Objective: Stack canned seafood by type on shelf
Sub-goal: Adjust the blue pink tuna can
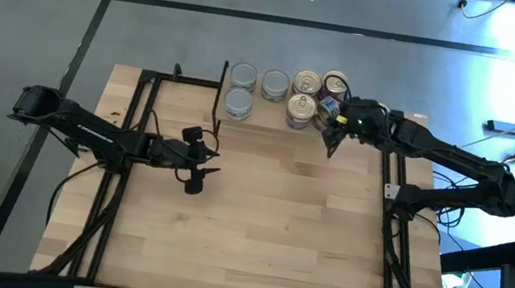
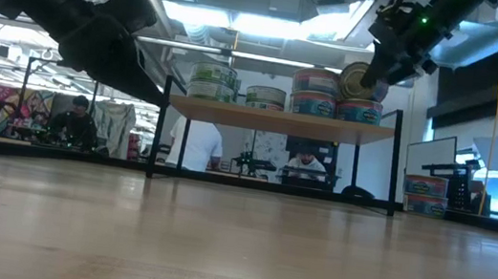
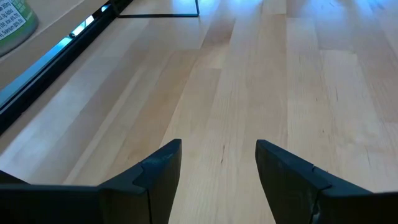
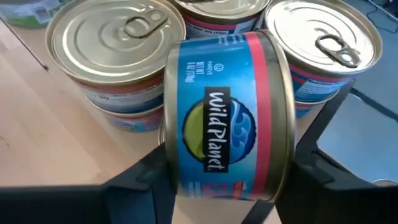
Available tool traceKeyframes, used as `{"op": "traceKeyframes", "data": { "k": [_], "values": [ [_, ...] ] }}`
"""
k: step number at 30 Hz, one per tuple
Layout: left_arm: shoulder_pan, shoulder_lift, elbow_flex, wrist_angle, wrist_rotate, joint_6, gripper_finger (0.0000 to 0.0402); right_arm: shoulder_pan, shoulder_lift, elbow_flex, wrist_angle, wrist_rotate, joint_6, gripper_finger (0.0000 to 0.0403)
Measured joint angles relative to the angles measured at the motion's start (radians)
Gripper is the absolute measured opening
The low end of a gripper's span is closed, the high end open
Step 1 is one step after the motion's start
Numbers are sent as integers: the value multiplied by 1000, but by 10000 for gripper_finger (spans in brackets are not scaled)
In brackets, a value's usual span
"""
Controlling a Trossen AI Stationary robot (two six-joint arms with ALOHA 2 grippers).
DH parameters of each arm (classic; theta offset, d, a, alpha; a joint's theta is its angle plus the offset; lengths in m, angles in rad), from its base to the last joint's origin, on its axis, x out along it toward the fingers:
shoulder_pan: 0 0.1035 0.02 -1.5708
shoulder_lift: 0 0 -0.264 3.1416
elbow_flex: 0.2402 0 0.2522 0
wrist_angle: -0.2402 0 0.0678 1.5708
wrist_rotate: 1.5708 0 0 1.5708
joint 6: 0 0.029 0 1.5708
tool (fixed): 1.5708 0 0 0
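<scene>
The right pincer (image 1: 333, 124) grips one can (image 1: 326, 113) at the right end of the shelf (image 1: 240, 126). From above, the shelf carries five other can tops: three silver (image 1: 244, 74) in the left group and two gold (image 1: 307, 80) beside them, while one more gold top (image 1: 335, 82) shows just behind the pincer. The left pincer (image 1: 199, 161) hangs over the table (image 1: 256, 225), well apart from the shelf, fingers parted and holding nothing.

In the low view the shelf (image 2: 280, 121) stands on black legs; cans sit on it singly and in stacks two high, and the right pincer (image 2: 390, 57) holds its can (image 2: 358, 82) tilted on edge above the rightmost can.

The left wrist view shows two spread fingers (image 3: 158, 174) over bare table (image 3: 249, 74).

In the right wrist view the held can (image 4: 227, 118), blue and red label outward, sits clamped between the fingers (image 4: 146, 180), with three gold-topped stacks (image 4: 115, 43) just behind it.
</scene>
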State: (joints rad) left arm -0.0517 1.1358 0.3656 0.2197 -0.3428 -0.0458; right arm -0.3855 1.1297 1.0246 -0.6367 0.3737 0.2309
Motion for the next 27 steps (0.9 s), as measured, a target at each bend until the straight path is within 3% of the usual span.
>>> {"op": "traceKeyframes", "data": {
  "k": [7, 12, 21, 27],
  "values": [
    [0, 0, 0, 0, 0, 1, 203, 0, -1, 114, -119, 19, -85, 197],
    [0, 0, 0, 0, 0, 11, 203, 32, 8, 125, -176, 36, -249, 197],
    [5, 0, 0, 1, -1, 27, 203, 164, 85, 117, -173, 309, -393, 197],
    [21, 0, 0, 1, -2, 22, 203, 170, 181, 117, -167, 434, -421, 197]
  ]
}}
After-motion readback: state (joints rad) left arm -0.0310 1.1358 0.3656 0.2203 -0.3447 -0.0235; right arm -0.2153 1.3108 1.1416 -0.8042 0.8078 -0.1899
